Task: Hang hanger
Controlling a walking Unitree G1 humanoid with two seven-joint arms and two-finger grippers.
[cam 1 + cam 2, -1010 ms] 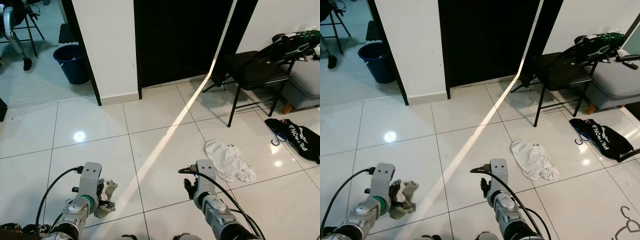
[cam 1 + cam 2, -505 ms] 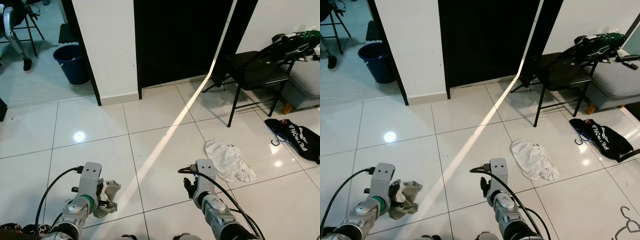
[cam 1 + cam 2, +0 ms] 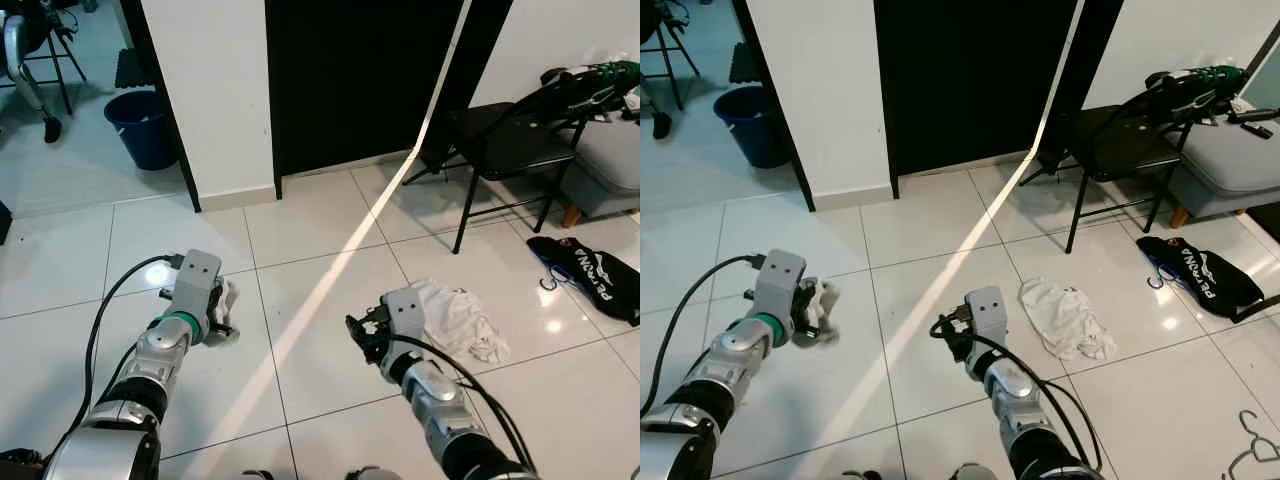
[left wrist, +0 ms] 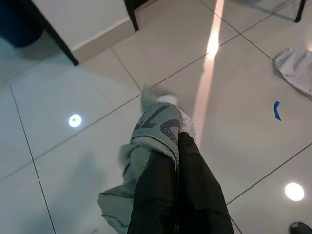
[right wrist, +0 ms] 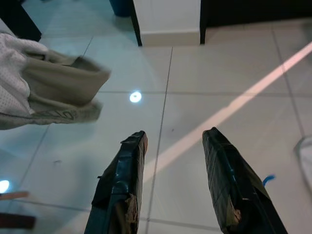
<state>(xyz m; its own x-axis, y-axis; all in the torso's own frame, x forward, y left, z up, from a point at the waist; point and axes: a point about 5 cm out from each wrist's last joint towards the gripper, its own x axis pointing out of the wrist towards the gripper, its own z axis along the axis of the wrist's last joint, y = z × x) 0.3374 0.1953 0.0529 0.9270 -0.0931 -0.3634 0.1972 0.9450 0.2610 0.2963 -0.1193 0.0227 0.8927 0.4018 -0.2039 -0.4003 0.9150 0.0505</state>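
Lifting since a second ago: the left gripper has come up from low near the floor to mid-height, fingers pressed together and pinching a bunched grey-beige cloth that hangs off the tips. The right gripper has risen too and swung in toward the cloth, fingers spread and holding nothing; the cloth sits just beside it in the right wrist view.

No hanger is in either gripper. A blue hook, probably a hanger, pokes out from under the black garment on the floor at the far right, near the black folding chair. A white garment lies on the tiles just right of the right arm. A blue bin stands in the room beyond the doorway.

Judgement: both arms raised looks like prep for a two-handed move on the cloth, maybe a handover or spreading it. The hanging step has not begun, and the hanger is well apart from both grippers.
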